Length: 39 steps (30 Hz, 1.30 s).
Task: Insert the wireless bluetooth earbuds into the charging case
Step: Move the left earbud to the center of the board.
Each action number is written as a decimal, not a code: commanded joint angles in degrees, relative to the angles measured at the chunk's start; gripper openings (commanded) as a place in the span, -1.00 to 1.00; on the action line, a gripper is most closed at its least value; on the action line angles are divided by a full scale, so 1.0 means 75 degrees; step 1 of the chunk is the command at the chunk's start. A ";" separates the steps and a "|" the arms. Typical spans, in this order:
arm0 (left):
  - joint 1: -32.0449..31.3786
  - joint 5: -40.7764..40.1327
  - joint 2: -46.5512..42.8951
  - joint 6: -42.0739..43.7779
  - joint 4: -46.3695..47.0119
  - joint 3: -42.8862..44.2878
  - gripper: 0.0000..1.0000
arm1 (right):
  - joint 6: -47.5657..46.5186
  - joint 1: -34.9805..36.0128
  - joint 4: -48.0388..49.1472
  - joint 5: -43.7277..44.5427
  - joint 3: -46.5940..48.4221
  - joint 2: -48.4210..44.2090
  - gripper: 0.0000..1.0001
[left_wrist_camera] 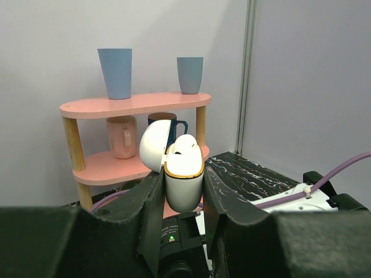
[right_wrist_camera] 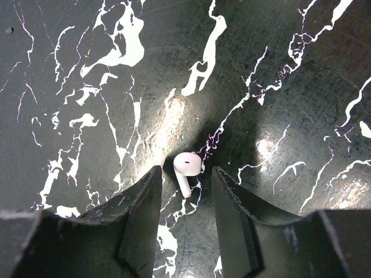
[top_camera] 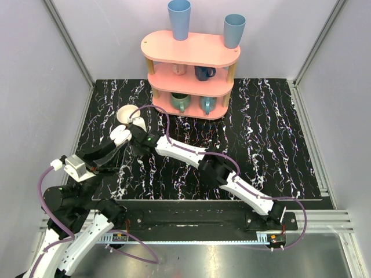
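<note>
The white charging case (left_wrist_camera: 184, 184) has a gold rim and its lid (left_wrist_camera: 154, 146) swung open to the left. My left gripper (left_wrist_camera: 182, 180) is shut on its body and holds it upright above the table. A white rounded shape (left_wrist_camera: 186, 146) rises above the rim, seemingly an earbud seated inside. From above, the case (top_camera: 120, 134) shows at the left, just beside my right gripper (top_camera: 138, 125). A loose white earbud (right_wrist_camera: 187, 165) lies on the black marble table (right_wrist_camera: 278, 87), stem pointing toward the camera. My right gripper (right_wrist_camera: 186, 174) is open, one finger on each side of the earbud with a gap to both.
A cream bowl (top_camera: 126, 113) stands just behind both grippers. A pink three-tier shelf (top_camera: 191, 65) at the back carries two blue cups on top and mugs below. Grey walls close in the left, back and right. The right arm's purple cable (top_camera: 191, 152) runs across the middle.
</note>
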 commanded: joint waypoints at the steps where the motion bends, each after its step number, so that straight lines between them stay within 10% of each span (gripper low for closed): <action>1: -0.0017 -0.0214 -0.0055 -0.0014 0.0319 0.0017 -1.00 | -0.0009 0.0014 -0.0134 0.0089 0.0204 0.0261 -0.07; 39: -0.0028 -0.0179 0.0015 -0.0038 0.0354 -0.0018 -1.00 | 0.0027 -0.0139 -0.0216 -0.0028 0.0192 0.0425 -0.20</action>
